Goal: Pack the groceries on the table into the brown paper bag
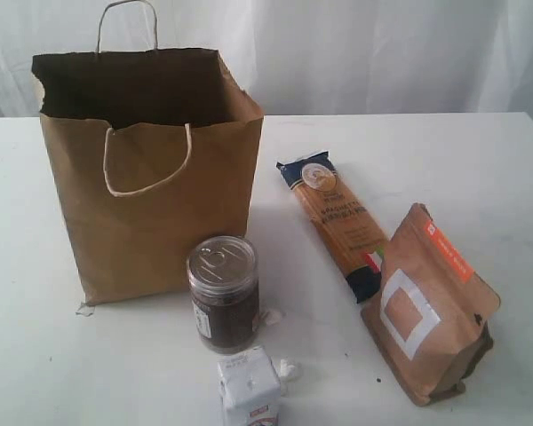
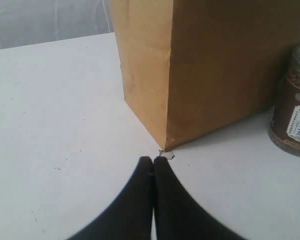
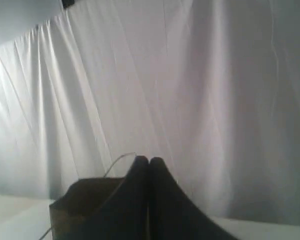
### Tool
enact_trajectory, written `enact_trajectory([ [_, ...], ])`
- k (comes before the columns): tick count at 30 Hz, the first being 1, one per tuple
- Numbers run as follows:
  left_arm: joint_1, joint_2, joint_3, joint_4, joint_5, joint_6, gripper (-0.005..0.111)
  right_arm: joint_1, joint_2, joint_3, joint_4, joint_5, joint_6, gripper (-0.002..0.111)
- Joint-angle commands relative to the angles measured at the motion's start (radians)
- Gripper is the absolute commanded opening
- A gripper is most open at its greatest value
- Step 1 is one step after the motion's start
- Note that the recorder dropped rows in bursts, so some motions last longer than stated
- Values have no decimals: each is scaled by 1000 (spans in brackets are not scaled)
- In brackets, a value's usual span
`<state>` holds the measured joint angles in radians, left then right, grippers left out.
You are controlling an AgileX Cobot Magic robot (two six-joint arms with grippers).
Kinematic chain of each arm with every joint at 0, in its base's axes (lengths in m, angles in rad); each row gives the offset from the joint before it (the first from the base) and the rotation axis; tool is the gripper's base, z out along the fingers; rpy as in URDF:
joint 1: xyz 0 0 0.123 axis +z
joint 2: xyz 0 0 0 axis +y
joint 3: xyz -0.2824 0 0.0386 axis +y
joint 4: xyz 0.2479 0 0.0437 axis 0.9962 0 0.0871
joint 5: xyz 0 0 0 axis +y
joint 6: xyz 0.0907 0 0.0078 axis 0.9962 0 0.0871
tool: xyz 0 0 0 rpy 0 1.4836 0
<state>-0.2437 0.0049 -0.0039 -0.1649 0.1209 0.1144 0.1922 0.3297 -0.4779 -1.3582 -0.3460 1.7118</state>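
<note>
- Brown kraft paper bag (image 2: 215,70), tall and upright on the table: its bottom corner sits ahead of the left gripper (image 2: 153,159) and well below it.
- Left gripper: two black fingers (image 2: 135,200) pressed together, nothing between them, well above the broad white tabletop (image 2: 55,125).
- Small pale scrap (image 2: 167,154) at that bag corner is the nearest thing to the fingertips in the picture.
- Dark silver-topped jar (image 2: 292,120): further out than the corner and off to one side, upright beside the bag's wall.
- Right gripper (image 3: 149,160): black fingers closed, empty. Beyond the tips is the bag's open top with a cord handle, then a white curtain (image 3: 205,75).
- Exterior view, neither gripper seen: white carton (image 1: 249,390) near the jar; long spaghetti packet (image 1: 338,222) flat on the table; brown orange-labelled pouch (image 1: 426,311) just beside its end. All are outside the bag.
</note>
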Motion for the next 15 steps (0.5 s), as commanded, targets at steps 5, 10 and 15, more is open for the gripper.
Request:
enact_trajectory([
  [5,5,-5,4,-5,6,-6,0,-4,464,-223,-386,-268,285,0],
  [10,5,-5,4,-5,6,-6,0,-4,642,-243,-386,-210,78,0],
  [15,5,-5,4,-5,6,-6,0,-4,705,-243,-386,0,-141,0],
])
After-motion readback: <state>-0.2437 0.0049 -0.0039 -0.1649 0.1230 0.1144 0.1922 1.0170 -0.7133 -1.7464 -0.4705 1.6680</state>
